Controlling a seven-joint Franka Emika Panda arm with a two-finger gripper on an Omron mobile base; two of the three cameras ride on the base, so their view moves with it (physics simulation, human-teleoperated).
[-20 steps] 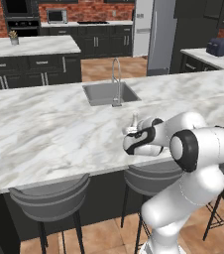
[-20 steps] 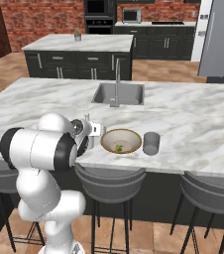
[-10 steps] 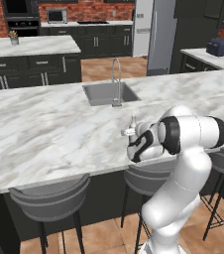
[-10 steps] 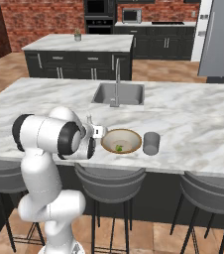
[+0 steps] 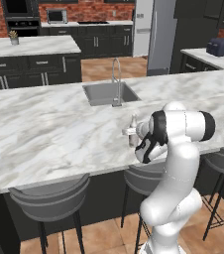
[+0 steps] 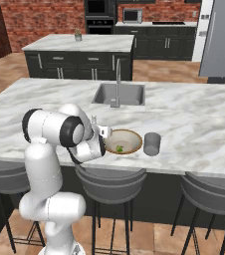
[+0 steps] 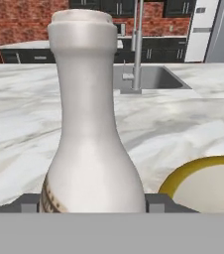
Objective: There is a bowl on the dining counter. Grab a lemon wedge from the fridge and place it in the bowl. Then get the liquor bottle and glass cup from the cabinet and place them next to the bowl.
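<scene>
Over the last second the arm swung in toward the counter — its gripper (image 7: pixel 91 206) clamped on the liquor bottle (image 7: pixel 88 124), upright just beside the bowl (image 6: pixel 123 141) holding the lemon wedge (image 6: pixel 119 148), glass cup (image 6: pixel 152 144) opposite — so only release remained.

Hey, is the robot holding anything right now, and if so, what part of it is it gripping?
Yes, the gripper holds the white liquor bottle, its fingers on either side of the wide lower body, with the bowl just beside it.
</scene>
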